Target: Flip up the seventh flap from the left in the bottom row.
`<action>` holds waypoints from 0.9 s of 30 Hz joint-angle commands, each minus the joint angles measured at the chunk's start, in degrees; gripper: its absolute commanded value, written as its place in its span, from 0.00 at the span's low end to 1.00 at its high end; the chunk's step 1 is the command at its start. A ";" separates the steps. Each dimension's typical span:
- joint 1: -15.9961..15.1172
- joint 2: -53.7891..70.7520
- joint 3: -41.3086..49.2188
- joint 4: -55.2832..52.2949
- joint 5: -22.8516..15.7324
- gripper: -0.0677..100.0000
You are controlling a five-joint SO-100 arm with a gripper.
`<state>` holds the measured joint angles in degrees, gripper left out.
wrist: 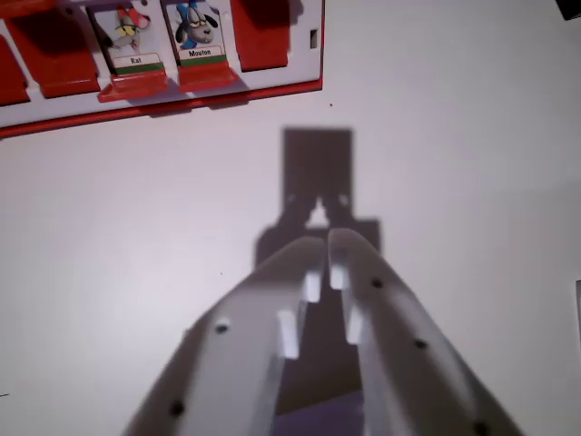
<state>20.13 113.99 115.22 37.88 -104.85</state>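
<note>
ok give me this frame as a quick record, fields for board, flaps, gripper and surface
board: red board at the wrist view's top left, partly cut off
flaps up: two picture cards showing, Rat card and Mouton card, side by side
flaps down: plain red flaps either side of them, one to the right, others to the left
gripper: gripper low in the middle, tips nearly together, holding nothing, well clear of the board
surface: white table, with the gripper's shadow on it
</note>
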 commanded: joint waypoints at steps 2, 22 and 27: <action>1.23 -1.05 0.44 -5.27 -0.97 0.00; -1.05 -22.41 -2.29 -22.50 3.69 0.00; -2.46 -30.23 -8.17 -23.64 5.98 0.00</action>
<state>18.63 84.81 115.22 15.91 -99.84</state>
